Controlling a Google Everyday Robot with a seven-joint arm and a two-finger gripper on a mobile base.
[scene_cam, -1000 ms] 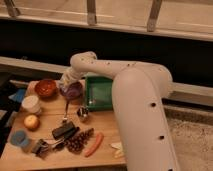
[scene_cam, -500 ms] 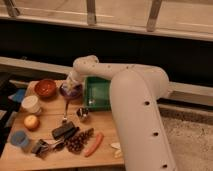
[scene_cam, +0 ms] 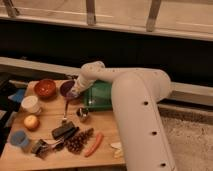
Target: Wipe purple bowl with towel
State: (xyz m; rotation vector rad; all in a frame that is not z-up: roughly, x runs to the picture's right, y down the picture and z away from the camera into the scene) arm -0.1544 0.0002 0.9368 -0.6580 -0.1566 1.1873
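Purple bowl sits far left on the surface; partly closed fingers reach its right rim, likely to rub it; I cannot see the towel.

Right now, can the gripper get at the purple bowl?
Probably yes: the gripper hangs at the rim of the purple bowl, on the green tray side, with nothing between them.

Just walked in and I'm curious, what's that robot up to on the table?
The robot's arm reaches over the wooden table, and its gripper, partly closed, sits at the edge of the purple bowl. Whether anything is pinched in it I cannot tell. A red-orange bowl stands on one side of the purple bowl, a green tray on the other.
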